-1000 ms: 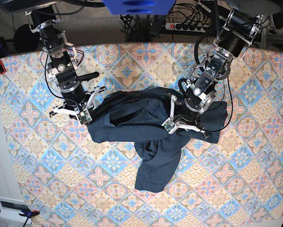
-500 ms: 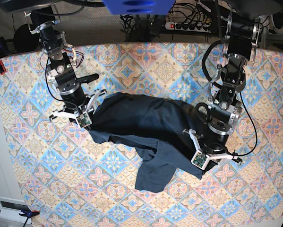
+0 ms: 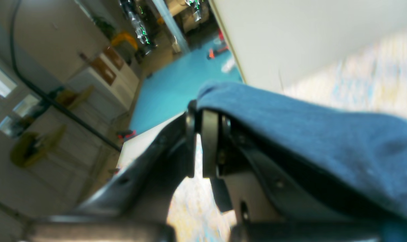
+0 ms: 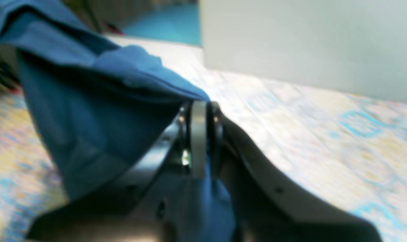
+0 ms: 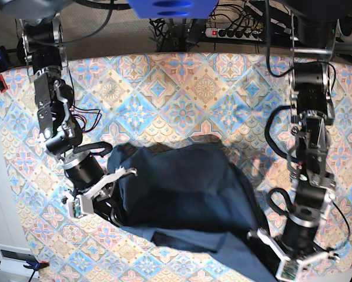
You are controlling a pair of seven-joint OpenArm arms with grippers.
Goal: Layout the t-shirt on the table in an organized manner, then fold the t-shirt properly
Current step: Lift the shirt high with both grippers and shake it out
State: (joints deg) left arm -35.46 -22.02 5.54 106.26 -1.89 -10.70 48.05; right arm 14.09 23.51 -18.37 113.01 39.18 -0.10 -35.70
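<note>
Both tools, left tool point(image 3: 199, 144) and right tool point(image 4: 198, 141), pinch the dark navy soft cloth t-shirt point(image 5: 181, 194); the hem may slip out between their closed fingers if pulled tight over the patterned bench point(image 5: 181, 88).

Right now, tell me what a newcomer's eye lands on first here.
The dark navy t-shirt stands out, spread between both arms across the near half of the patterned table. The right gripper pinches its edge at the base view's left, and the left gripper pinches it at the lower right. Both wrist views show shut jaws with blue cloth clamped.
</note>
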